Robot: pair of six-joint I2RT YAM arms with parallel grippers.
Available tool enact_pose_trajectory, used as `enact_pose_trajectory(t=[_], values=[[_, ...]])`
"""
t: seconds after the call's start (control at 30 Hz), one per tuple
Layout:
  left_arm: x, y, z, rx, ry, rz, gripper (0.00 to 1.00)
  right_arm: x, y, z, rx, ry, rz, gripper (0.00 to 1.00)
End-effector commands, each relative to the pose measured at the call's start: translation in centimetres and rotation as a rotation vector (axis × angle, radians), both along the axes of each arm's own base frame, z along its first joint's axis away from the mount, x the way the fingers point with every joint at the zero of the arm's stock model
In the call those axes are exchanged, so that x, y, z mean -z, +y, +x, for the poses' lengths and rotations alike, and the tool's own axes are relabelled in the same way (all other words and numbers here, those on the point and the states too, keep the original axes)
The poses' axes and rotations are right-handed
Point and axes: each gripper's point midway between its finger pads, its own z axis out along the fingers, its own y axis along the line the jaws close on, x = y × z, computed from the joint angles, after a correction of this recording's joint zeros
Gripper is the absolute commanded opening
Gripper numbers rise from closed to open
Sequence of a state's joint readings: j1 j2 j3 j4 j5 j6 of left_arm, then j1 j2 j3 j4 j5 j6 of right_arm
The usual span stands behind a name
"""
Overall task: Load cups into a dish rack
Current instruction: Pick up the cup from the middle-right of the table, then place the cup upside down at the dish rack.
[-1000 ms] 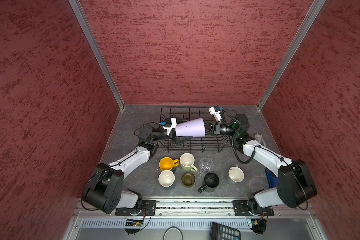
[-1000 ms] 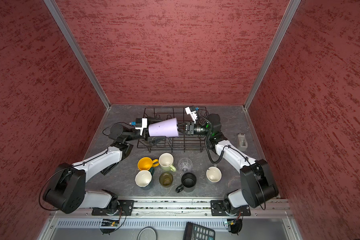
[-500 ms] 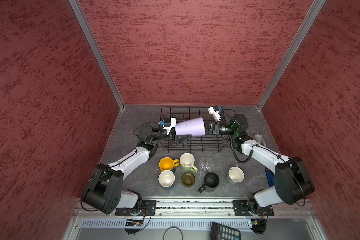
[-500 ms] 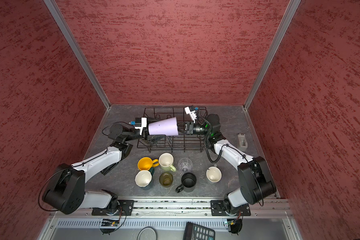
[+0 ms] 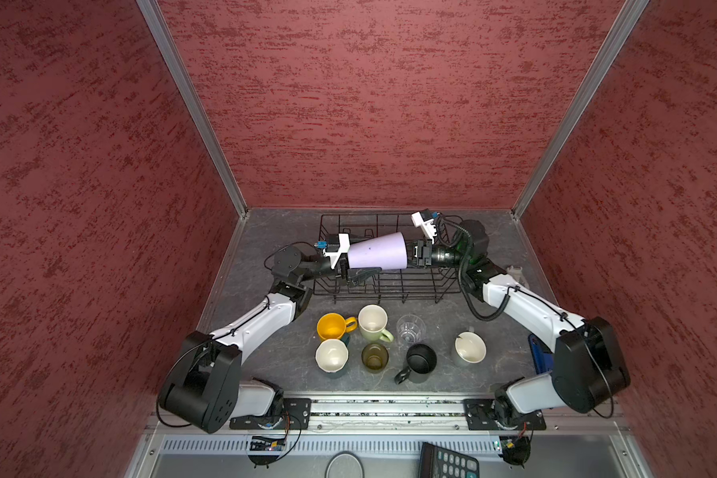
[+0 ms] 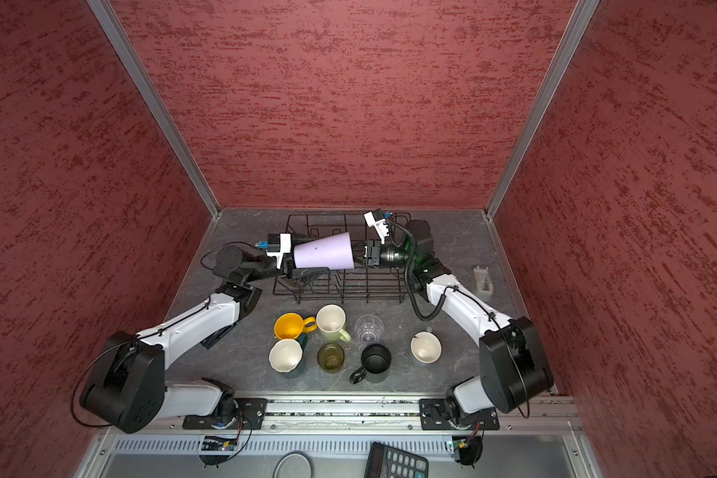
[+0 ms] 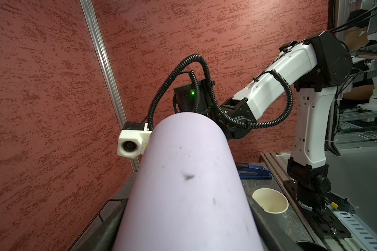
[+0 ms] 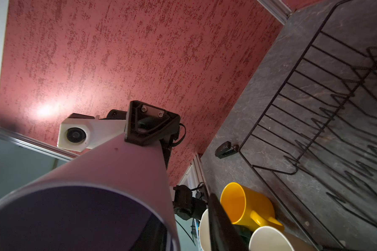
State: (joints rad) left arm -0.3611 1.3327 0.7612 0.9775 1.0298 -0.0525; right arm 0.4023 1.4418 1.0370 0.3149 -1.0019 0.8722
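Observation:
A lilac tumbler (image 5: pixel 375 250) (image 6: pixel 323 251) hangs on its side above the black wire dish rack (image 5: pixel 390 289) (image 6: pixel 340 296). My left gripper (image 5: pixel 354 260) is shut on its narrow base, and the tumbler fills the left wrist view (image 7: pixel 187 184). At the wide mouth my right gripper (image 5: pixel 410 254) is open; one finger (image 8: pixel 221 226) stands clear outside the rim. On the table in front of the rack stand a yellow mug (image 5: pixel 332 325), a pale green mug (image 5: pixel 372 323), a clear glass (image 5: pixel 410 329), a dark teal mug (image 5: pixel 331 356), an olive glass (image 5: pixel 374 356), a black mug (image 5: pixel 421 359) and a grey mug (image 5: pixel 469 347).
Red walls close in the back and both sides. A blue object (image 5: pixel 539 356) lies by the right arm's base, and a small grey piece (image 5: pixel 514 273) sits right of the rack. A calculator (image 5: pixel 448 461) lies below the front rail.
My left gripper has closed on the tumbler's base. My right gripper, shut on the rim before, has opened. The tumbler has barely moved.

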Motion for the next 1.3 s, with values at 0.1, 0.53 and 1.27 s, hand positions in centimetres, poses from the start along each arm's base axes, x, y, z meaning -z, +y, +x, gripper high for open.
enact_pose_trajectory(t=[0.1, 0.53, 1.27], values=[[-2.7, 2.0, 0.4, -0.105, 0.016, -0.06, 0.0, -1.0, -3.5, 2.5, 0.3, -0.121, -0.229, 0.6], [-1.7, 8.4, 7.8, -0.639, 0.504, 0.01, 0.0, -3.9, -15.3, 4.5, 0.912, -0.408, -0.603, 0.99], [4.6, 12.2, 15.1, -1.012, 1.032, 0.443, 0.0, -0.7, -14.8, 4.4, 0.826, -0.38, -0.686, 0.99]])
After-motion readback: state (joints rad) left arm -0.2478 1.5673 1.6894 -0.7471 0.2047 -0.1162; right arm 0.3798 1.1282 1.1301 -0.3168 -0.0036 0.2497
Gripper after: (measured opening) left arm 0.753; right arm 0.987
